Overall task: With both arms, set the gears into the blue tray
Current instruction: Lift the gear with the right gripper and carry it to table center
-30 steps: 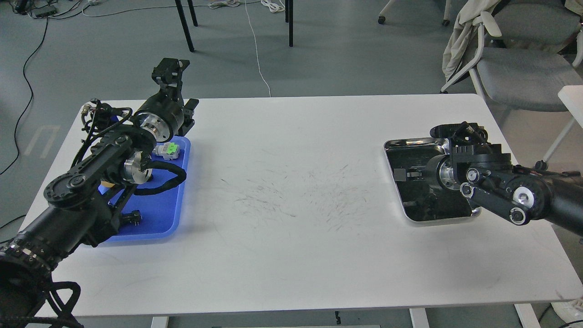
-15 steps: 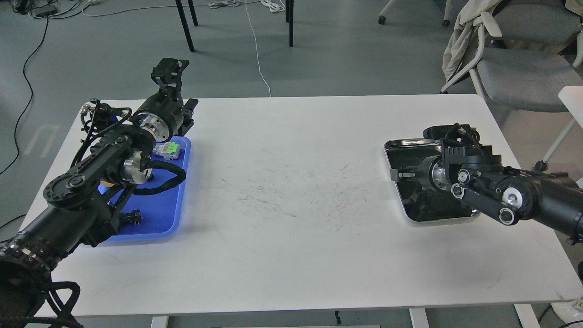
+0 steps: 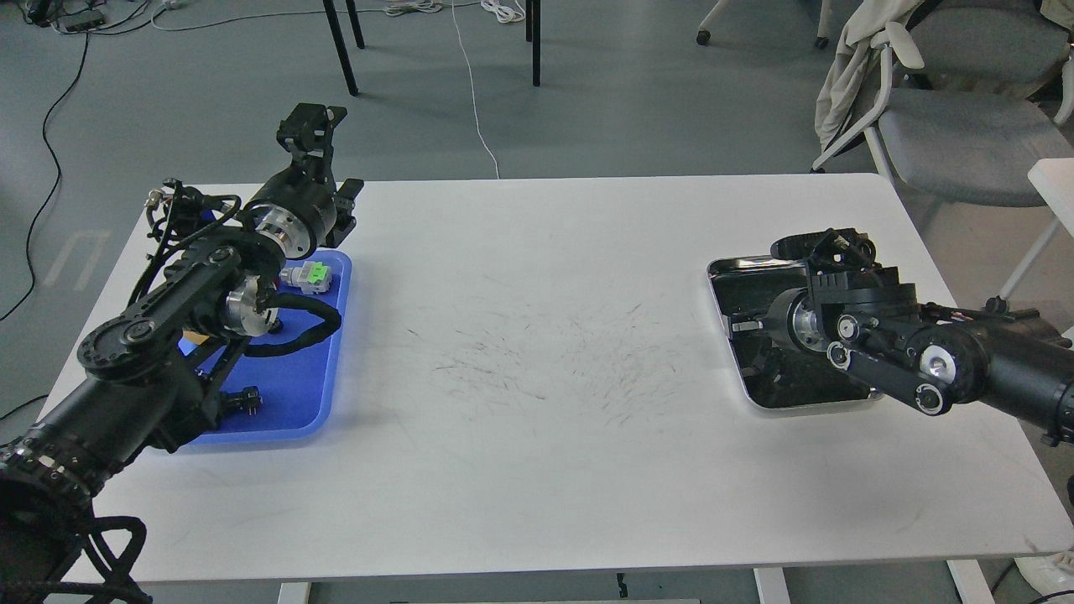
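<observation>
White table [image 3: 537,470] stays bare mid-span; my right gripper [image 3: 738,323] has come down over the silver tray [image 3: 755,265], fingers' spread unreadable, so transfer toward the blue tray [image 3: 302,394] seems not yet begun.

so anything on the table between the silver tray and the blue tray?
Nothing visible. The table between the silver tray and the blue tray shows only scuff marks. The left arm overhangs the blue tray, hiding part of its floor.

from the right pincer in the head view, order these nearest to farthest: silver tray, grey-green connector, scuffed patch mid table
1. Silver tray, directly under the right pincer, table's right side.
2. Scuffed patch, centre of the table.
3. Grey-green connector, far left, on the blue tray.
</observation>
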`<state>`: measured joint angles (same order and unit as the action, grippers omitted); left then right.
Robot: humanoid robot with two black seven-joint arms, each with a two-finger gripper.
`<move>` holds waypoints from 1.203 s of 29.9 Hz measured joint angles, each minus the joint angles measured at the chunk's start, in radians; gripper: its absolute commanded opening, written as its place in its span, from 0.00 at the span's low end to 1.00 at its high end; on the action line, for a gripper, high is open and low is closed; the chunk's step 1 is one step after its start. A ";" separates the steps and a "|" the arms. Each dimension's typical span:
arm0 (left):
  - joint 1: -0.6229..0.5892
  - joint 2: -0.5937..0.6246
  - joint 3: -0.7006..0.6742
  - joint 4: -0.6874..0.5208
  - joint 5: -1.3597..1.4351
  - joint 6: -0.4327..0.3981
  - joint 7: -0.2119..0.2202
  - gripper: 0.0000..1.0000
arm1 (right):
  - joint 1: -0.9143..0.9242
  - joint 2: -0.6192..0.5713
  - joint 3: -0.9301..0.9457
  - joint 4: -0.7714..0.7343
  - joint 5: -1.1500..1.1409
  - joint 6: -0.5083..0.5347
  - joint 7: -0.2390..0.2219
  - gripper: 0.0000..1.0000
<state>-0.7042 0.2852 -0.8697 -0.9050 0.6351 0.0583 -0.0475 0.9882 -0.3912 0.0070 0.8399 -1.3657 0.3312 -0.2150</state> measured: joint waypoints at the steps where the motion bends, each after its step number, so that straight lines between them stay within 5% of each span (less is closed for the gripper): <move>1: 0.000 0.000 0.000 0.000 0.000 0.000 0.000 0.99 | 0.000 0.000 0.000 0.000 0.000 0.001 0.000 0.24; 10: -0.001 0.000 0.000 0.000 0.000 0.000 0.000 0.99 | -0.001 -0.001 -0.001 0.002 0.001 0.006 0.013 0.09; 19: -0.002 0.004 0.000 0.000 0.000 0.000 0.000 0.99 | 0.045 -0.014 -0.001 0.064 0.004 0.008 0.020 0.07; 30: -0.003 0.008 0.000 0.000 0.001 0.000 0.000 0.99 | 0.220 -0.221 0.073 0.297 0.040 -0.002 0.039 0.03; 36: -0.003 0.019 0.000 0.000 0.001 0.000 0.001 0.99 | 0.183 -0.129 0.230 0.293 0.177 -0.071 0.074 0.03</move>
<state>-0.7073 0.3045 -0.8698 -0.9050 0.6357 0.0580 -0.0468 1.1712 -0.5200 0.2371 1.1330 -1.1885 0.2606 -0.1410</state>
